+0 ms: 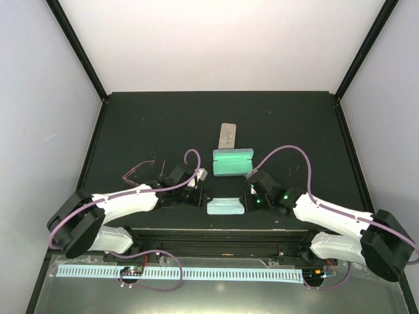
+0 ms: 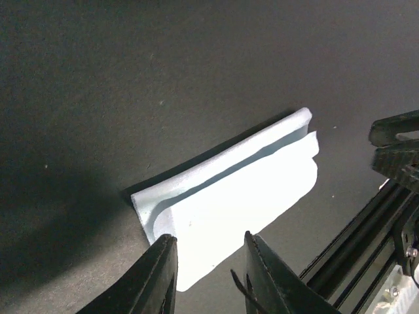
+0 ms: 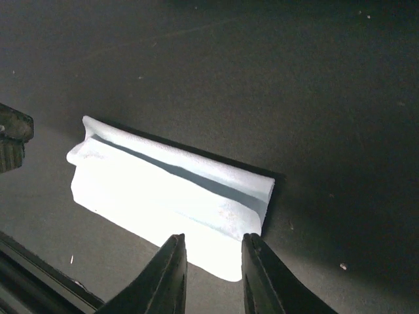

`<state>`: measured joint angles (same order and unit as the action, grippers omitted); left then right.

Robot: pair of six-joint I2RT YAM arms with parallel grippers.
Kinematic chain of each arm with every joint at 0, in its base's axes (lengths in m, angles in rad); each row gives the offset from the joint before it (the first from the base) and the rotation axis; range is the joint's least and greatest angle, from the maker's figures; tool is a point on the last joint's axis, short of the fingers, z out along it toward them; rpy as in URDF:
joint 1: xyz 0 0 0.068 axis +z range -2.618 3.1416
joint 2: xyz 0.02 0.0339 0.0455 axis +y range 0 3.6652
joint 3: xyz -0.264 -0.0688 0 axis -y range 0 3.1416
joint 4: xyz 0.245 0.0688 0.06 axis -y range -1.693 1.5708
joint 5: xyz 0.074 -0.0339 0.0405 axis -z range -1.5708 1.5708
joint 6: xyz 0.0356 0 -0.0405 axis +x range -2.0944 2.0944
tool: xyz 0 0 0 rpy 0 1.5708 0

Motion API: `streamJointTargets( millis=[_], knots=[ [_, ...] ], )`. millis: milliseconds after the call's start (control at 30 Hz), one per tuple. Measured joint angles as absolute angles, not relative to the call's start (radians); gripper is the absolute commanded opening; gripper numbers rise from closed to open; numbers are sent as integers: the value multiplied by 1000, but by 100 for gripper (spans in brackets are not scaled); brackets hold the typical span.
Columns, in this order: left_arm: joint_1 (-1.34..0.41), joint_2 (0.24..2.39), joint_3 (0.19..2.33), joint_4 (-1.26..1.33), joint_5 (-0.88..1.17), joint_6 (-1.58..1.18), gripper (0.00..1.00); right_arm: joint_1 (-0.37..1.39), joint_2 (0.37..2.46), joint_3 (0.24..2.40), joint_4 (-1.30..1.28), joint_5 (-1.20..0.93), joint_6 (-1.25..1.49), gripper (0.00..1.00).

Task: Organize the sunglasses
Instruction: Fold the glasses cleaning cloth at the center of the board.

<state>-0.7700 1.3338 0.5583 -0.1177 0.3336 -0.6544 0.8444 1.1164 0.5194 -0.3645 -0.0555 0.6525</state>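
Top view bright, evenly lit from above, pale walls point(image 1: 39, 98) near washed out, black table point(image 1: 163, 118) dull, wrist views dim, cloth point(image 2: 249, 196) blown white, broad soft shadow lower left in left wrist view.

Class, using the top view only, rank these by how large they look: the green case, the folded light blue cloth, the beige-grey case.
1. green case
2. light blue cloth
3. beige-grey case

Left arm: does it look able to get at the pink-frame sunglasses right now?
Probably yes. The pink sunglasses lie on bare table left of the left gripper, the left arm partly over them; its jaws stand open over the cloth, holding nothing.
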Motion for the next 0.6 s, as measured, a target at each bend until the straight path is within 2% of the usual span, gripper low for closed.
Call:
streamJointTargets(
  millis=[267,600],
  knots=[
    [-772,1417,642,-108,337,-654,14,844,1325,633,-324,-36,637,11],
    [-773,1507,685,-102,336,-656,13,870,1515,688,-273,-75,623,10]
  ],
)
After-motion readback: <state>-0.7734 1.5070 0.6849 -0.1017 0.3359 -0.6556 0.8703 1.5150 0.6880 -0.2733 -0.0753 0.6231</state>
